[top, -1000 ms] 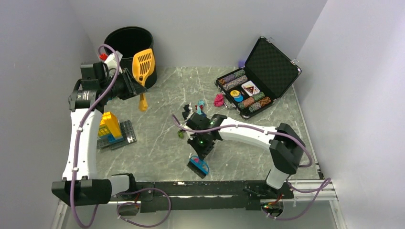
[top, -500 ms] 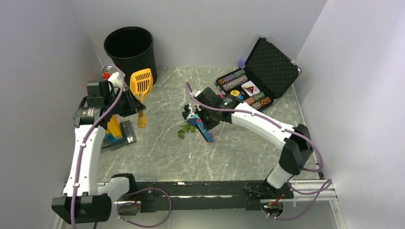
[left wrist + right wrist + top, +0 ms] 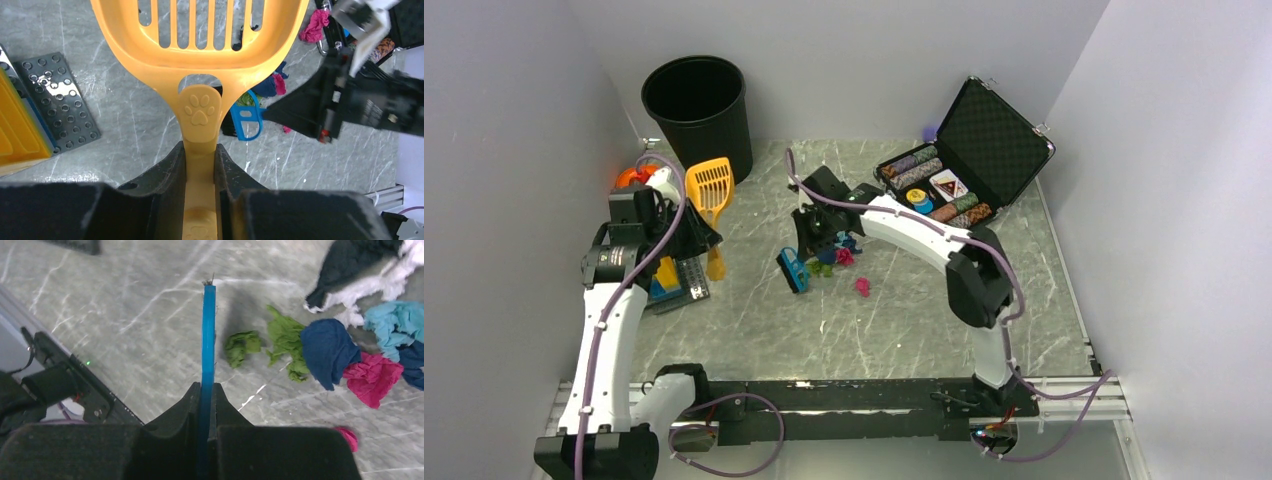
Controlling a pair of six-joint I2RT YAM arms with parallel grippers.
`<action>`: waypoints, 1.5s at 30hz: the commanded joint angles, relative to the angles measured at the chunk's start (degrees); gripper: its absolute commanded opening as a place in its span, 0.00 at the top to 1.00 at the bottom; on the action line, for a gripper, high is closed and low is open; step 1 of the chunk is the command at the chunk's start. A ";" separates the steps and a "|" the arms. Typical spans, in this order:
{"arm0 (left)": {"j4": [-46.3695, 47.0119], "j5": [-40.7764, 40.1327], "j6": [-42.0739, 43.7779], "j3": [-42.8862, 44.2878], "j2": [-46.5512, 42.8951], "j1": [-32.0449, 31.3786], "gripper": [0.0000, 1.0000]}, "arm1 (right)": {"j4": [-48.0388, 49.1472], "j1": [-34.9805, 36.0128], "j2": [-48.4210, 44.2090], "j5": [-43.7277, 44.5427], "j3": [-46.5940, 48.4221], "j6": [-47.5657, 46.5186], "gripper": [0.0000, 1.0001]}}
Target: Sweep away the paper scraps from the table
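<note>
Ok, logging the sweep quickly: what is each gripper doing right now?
Left gripper: closed on the yellow scoop.
Right gripper: closed on the blue brush.

Black bin [image 3: 696, 105] at far-L corner of table [image 3: 754, 330]. Open black case [image 3: 994, 130] at far-R corner, lid up, w/ rows of poker chips [image 3: 924, 170] + a card [image 3: 948, 185] inside. Orange slotted scoop [image 3: 709, 185], paw print on handle, nr L edge, just in front of bin. Yellow/blue bricks [image 3: 664, 275] on grey baseplate [image 3: 692, 282] at L edge. Blue brush [image 3: 793, 270] mid-table.
</note>
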 commanded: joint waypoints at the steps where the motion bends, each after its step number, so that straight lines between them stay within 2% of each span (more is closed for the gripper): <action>1: 1.82 0.17 1.25 -1.71 -0.95 -0.16 1.00 | 1.61 -4.65 3.28 -2.19 0.42 10.92 1.00; 5: 2.42 1.26 1.48 -3.67 -0.47 -0.43 1.00 | 4.55 -10.67 0.50 -4.40 -8.03 15.81 1.00; 9: 3.12 0.30 1.52 -4.49 0.37 -2.54 1.00 | 1.61 -14.08 -6.85 2.36 -14.91 14.48 1.00; 11: 3.22 -2.47 1.69 -4.37 1.49 -7.06 1.00 | -0.74 -15.51 -9.52 5.02 -16.88 12.99 1.00; 18: 1.56 -11.95 2.71 -2.43 6.87 -23.08 1.00 | -1.45 -17.56 -19.91 4.27 -20.18 5.42 1.00; 22: 0.51 -19.18 3.37 -1.85 11.18 -35.56 1.00 | -0.34 -17.71 -27.57 7.65 -20.79 4.14 1.00; 26: -2.24 -29.50 0.69 -0.49 18.57 -49.26 1.00 | 6.17 -17.75 -36.66 7.43 -24.45 5.60 1.00; 31: -3.88 -36.89 -2.94 2.04 25.92 -58.25 1.00 | 17.56 -17.75 -44.98 3.98 -32.46 9.60 1.00; 34: -4.42 -38.12 -3.56 3.80 28.29 -60.70 1.00 | 21.57 -17.80 -46.73 0.52 -35.69 11.00 1.00; 37: -3.69 -36.35 -3.38 4.97 28.63 -61.21 1.00 | 19.83 -17.66 -44.88 -0.85 -36.33 11.29 1.00; 45: 0.81 -29.48 -1.29 4.35 23.00 -61.21 1.00 | 22.44 -17.66 -42.70 -4.63 -43.13 13.70 1.00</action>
